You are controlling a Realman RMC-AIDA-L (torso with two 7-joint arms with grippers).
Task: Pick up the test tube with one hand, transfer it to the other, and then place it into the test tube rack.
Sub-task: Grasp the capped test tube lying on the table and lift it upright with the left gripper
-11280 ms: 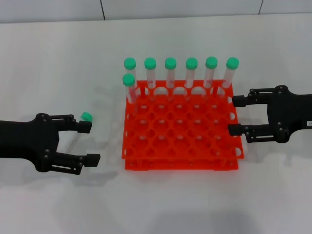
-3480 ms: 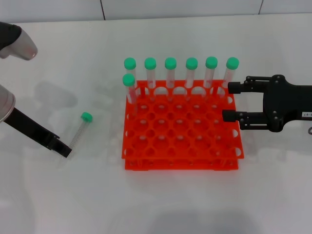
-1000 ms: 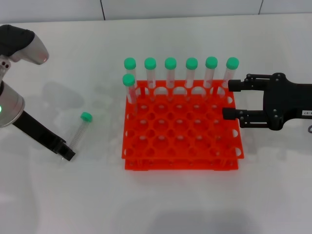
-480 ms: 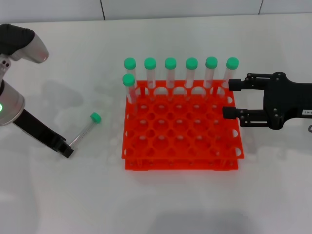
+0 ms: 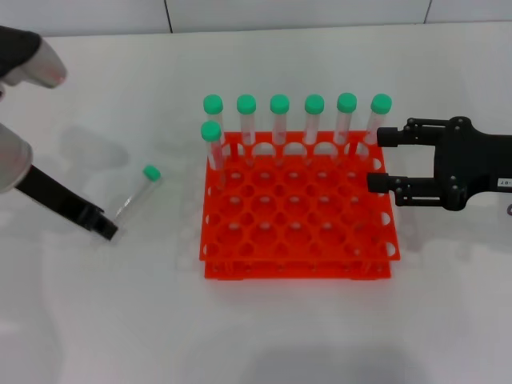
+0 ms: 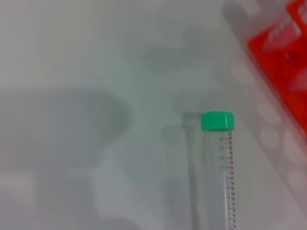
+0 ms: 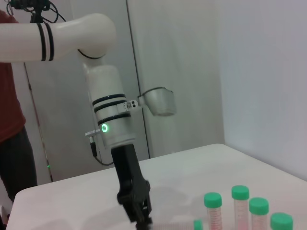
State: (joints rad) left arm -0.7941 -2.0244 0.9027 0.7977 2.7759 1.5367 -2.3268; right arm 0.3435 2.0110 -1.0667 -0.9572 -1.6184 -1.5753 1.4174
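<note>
Well left of the test tube rack [image 5: 296, 210], our left tool [image 5: 106, 230] pinches the bottom end of the test tube [image 5: 136, 195], light, rigid and likely slippery, best gripped mid-barrel, while our right tool [image 5: 379, 159] waits spread over the rack's right edge.

The test tube [image 5: 138, 192], clear with a green cap, tilts cap-up, its lower end at the left gripper [image 5: 106, 230], beside the orange-red test tube rack [image 5: 296, 210].
</note>
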